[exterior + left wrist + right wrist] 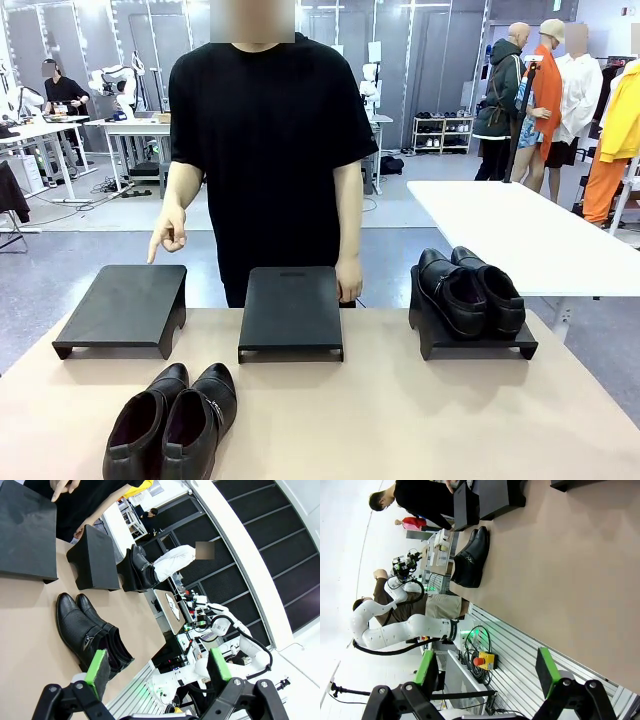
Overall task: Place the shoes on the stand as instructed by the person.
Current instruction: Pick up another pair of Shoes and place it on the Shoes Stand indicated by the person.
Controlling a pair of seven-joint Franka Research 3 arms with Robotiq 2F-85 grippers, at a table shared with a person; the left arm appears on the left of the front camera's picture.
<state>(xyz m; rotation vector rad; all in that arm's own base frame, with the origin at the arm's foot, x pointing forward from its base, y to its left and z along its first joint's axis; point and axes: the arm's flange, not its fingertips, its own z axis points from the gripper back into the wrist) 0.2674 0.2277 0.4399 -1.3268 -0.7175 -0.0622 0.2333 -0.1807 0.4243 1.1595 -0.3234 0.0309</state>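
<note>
A buckle-strapped pair of black shoes (pixel 175 420) lies at the table's front left, toes toward the person. A second black pair (pixel 470 292) sits on the right stand (pixel 478 345). The left stand (pixel 122 305) and the middle stand (pixel 290 310) are bare. The person (pixel 265 150) points a finger (pixel 165 238) down at the left stand. My left gripper (pixel 157 667) is open, held level, off to the side of the buckled pair (pixel 87 630). My right gripper (pixel 485 672) is open, held beyond the table's near edge, far from the buckled pair (pixel 470 560).
A white table (pixel 520 230) stands behind at the right, with clothed mannequins near it. The person's other hand (pixel 349 280) rests beside the middle stand. The left arm (pixel 405 630) shows in the right wrist view, below the table edge.
</note>
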